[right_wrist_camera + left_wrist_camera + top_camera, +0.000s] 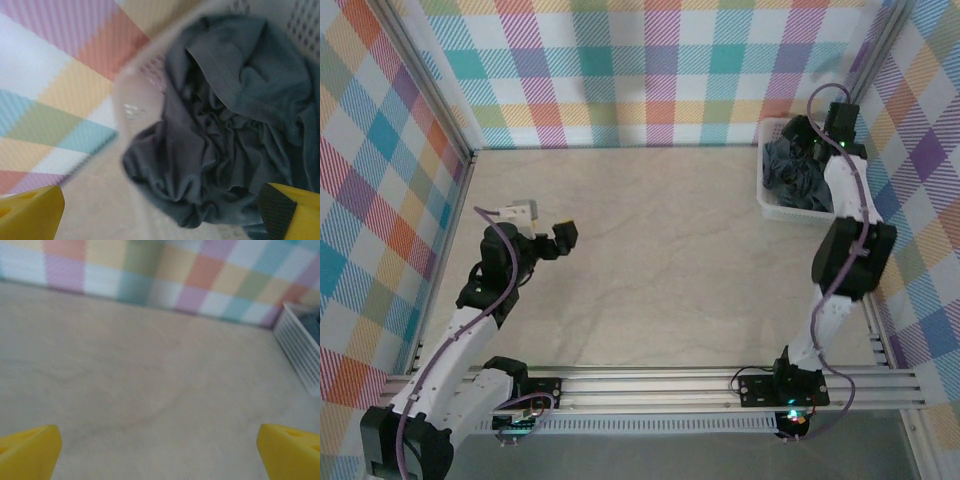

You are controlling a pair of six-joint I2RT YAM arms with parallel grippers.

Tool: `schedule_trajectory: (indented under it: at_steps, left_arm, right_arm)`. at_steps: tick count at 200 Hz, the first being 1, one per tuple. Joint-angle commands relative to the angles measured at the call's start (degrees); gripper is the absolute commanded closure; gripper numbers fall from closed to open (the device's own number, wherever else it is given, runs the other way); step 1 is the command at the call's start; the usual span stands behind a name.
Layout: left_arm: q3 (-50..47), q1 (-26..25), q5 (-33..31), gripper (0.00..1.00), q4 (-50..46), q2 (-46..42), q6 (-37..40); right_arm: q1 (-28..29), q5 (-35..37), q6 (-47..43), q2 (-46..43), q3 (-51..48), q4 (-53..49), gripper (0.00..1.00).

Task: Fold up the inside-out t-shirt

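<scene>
The slate-grey t-shirt (792, 176) lies crumpled in the white plastic basket (764, 190) at the table's back right. In the right wrist view the t-shirt (220, 130) is a bunched heap, with one fold spilling over the blurred basket rim (131, 107). My right gripper (800, 133) hovers over the basket. It (160, 212) is open, its yellow fingertips (30, 212) wide apart just above the cloth and holding nothing. My left gripper (564, 237) is open above the bare table at the left, its fingertips (27, 452) spread with nothing between them.
The beige tabletop (650, 260) is enclosed by checked walls (620, 70) on three sides. The basket's slatted side (300, 347) shows at the right edge of the left wrist view. An aluminium rail (650, 385) carrying both arm bases runs along the near edge.
</scene>
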Motion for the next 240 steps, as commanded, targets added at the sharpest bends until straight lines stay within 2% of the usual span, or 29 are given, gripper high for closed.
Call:
schedule_trajectory:
  at_steps: [1, 18, 27, 32, 47, 53, 66, 77, 96, 109, 127, 149, 161, 192, 216, 226, 240]
  left_arm:
    - [1.8, -2.0, 7.1, 0.0, -5.1, 1.0, 0.4]
    - [1.2, -2.5, 8.0, 0.0, -4.2, 2.2, 0.9]
    - [1.1, -2.7, 7.9, 0.0, -3.9, 2.8, 0.7]
    - [1.2, -2.7, 7.7, 0.0, -3.8, 2.9, 0.5]
    - [1.9, -2.8, 6.0, 0.0, -4.1, 3.0, -2.3]
    - [2.6, -2.8, 4.4, 0.0, -4.9, 3.0, -3.7]
    - [4.3, -2.8, 1.3, 0.0, -7.0, 2.9, -7.0]
    - [5.9, -2.8, 0.0, 0.0, -8.3, 2.9, -8.1]
    - [7.8, -2.9, 1.3, 0.03, -7.7, 2.8, -7.3]
    - [9.3, -2.8, 1.9, 0.05, -7.2, 3.0, -7.2]
    - [12.7, -2.9, 2.5, 0.06, -8.8, 4.0, -7.8]
    - [18.7, -2.9, 5.4, 0.06, -14.2, 5.9, -7.9]
    - [20.8, -2.9, 6.6, 0.04, -15.5, 6.2, -7.7]
    - [22.6, -2.9, 6.2, 0.0, -16.9, 5.4, -7.6]
    - [23.6, -2.9, 2.3, 0.0, -20.4, 5.3, -8.1]
    - [23.7, -2.9, 0.0, 0.0, -21.9, 5.1, -8.1]
    - [23.3, -2.9, -3.8, 0.0, -23.7, 4.7, -8.5]
  right_arm:
    - [-0.1, -9.4, 1.0, 13.1, 14.9, -13.2, 0.0]
    - [0.7, -11.6, 1.1, 24.3, 30.9, -21.6, 0.01]
    - [1.1, -11.7, 1.4, 29.6, 39.2, -25.2, 0.13]
    - [1.2, -12.4, 1.5, 31.7, 42.6, -26.2, 0.26]
    - [1.2, -14.4, 1.7, 34.5, 50.0, -28.8, 0.85]
    - [1.2, -14.1, 1.2, 33.8, 51.5, -29.9, 1.0]
    - [1.6, -12.9, -0.8, 28.9, 49.8, -30.3, 1.0]
    - [2.4, -12.1, -3.1, 22.3, 44.5, -28.7, 1.0]
    - [4.7, -11.3, -6.9, 9.3, 33.3, -22.8, 1.0]
    - [6.4, -11.6, -8.2, 2.0, 30.3, -20.4, 1.0]
    - [9.3, -12.7, -8.9, -3.4, 35.7, -21.1, 1.0]
    - [13.5, -14.7, -9.6, -5.7, 50.5, -23.0, 1.0]
    - [14.6, -16.6, -7.4, -8.5, 52.0, -20.4, 1.0]
    - [15.3, -22.9, 1.3, -16.2, 37.4, -11.5, 1.0]
    - [19.2, -21.6, -2.0, -16.2, 29.5, -18.2, 1.0]
    - [20.6, -19.9, -3.6, -16.3, 23.7, -20.9, 0.92]
    - [21.2, -18.6, -4.5, -17.3, 12.3, -21.6, 0.88]
